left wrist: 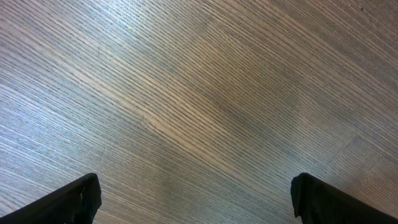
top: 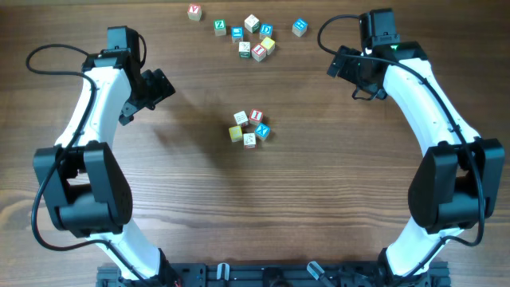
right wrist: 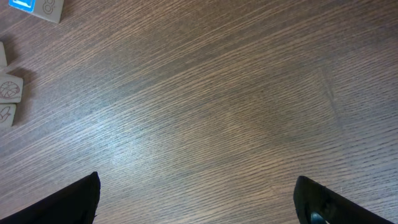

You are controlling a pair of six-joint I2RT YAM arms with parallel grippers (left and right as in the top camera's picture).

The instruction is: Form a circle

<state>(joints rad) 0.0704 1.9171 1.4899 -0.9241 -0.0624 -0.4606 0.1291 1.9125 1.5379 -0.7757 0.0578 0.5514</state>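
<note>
The left arm (top: 94,100) and right arm (top: 418,92) are built of white links, black joints and looped black cables (top: 40,51); the fingers (left wrist: 68,202) are black.

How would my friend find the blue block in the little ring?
In the middle of the table sits a small ring of five cubes, away from the scattered cubes at the far edge. The blue cube is on the ring's right side seen from overhead, the only blue one there.
</note>
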